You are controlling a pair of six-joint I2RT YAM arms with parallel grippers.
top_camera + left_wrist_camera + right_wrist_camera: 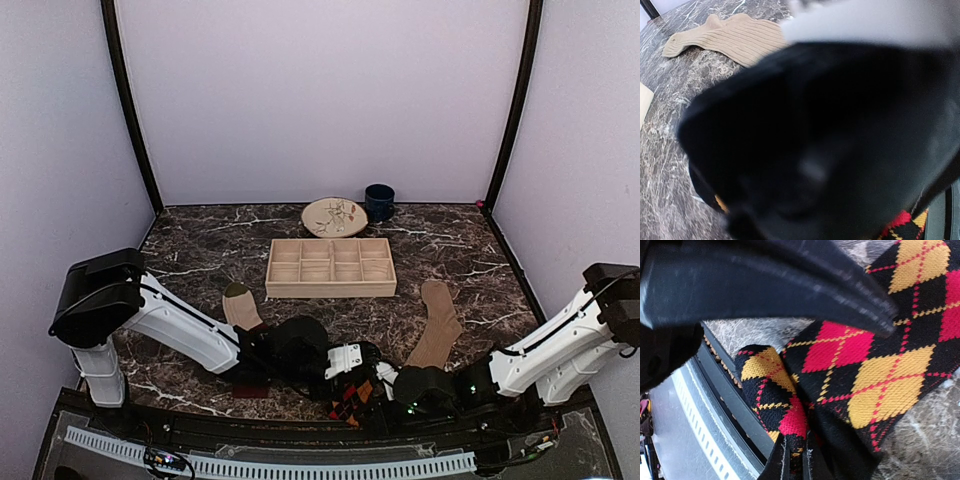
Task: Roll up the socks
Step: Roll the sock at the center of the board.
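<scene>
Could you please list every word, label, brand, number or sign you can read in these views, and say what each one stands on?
None: no readable text shows in any view.
The plate carries a branch-like drawing, not writing.
The mug, wooden tray, argyle sock, tan sock and striped sock show no lettering.
The coloured specks by the rail at the near edge are too small to read.

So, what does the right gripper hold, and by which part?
The right gripper pinches the argyle sock at a fold in its fabric; which end is unclear.
</scene>
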